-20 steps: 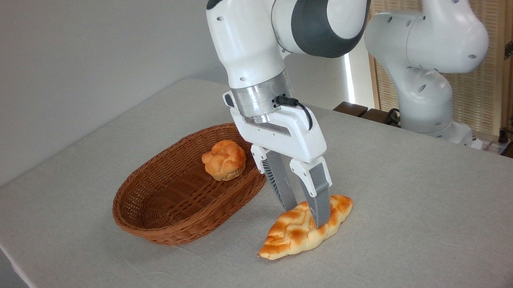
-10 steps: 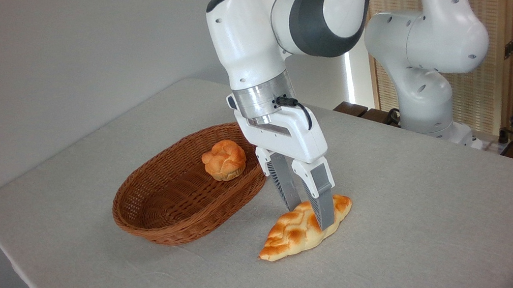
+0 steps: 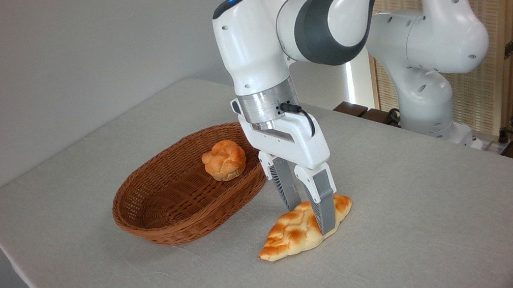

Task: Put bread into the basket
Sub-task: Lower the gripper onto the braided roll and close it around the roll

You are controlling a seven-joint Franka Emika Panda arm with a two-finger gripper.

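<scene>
A long golden-brown braided loaf (image 3: 301,229) on the grey-clothed table (image 3: 406,244) is straddled off-centre by the open end effector (image 3: 310,218); tilting or slipping could be risked before the oval brown wicker basket (image 3: 179,208) behind-left is reached.

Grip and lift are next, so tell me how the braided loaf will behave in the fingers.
The bread is to be gripped right of its middle, so its long left end may droop or swing. Its rounded, glossy-looking crust might slip between the narrow fingers. Flat-bottomed, it seems unlikely to roll.
</scene>
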